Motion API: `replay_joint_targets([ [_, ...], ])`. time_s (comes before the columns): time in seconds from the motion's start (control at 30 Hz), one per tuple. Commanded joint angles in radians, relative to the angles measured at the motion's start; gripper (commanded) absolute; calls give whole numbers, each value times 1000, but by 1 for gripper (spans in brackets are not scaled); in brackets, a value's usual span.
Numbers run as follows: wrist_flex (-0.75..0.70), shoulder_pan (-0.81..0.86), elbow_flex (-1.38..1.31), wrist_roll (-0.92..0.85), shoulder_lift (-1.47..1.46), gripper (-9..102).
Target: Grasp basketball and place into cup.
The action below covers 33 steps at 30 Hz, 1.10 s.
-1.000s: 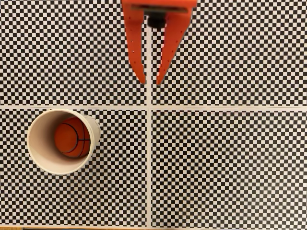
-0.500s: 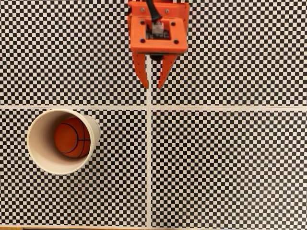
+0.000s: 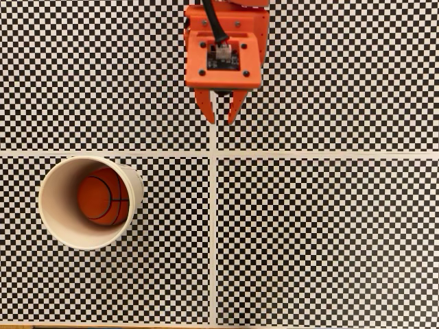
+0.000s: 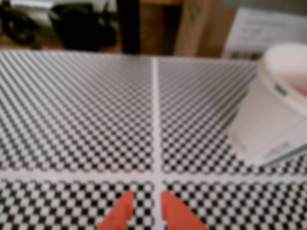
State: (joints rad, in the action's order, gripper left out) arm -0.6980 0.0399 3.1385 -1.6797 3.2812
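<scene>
The basketball (image 3: 103, 198) sat inside the cup (image 3: 52, 177), which stood at the lower left of the checkered surface (image 3: 322, 240) in the fixed view. Well apart, at the top centre over the white line, the orange end effector (image 3: 219, 120) hung empty, fingers slightly parted.

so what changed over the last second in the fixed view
The gripper tilted so its orange body came into the fixed view, its fingers look shorter there, and the gap between the tips narrowed a little; it holds nothing. The basketball stayed inside the cup, and the cup has not shifted on the checkered table.
</scene>
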Motion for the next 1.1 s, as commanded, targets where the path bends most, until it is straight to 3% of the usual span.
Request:
replay_joint_targets([
  [0.0,-58,15,35,-2,8,0],
  [0.5,-344,18,35,5,8,0],
  [1.07,-508,-66,35,-14,9,0],
])
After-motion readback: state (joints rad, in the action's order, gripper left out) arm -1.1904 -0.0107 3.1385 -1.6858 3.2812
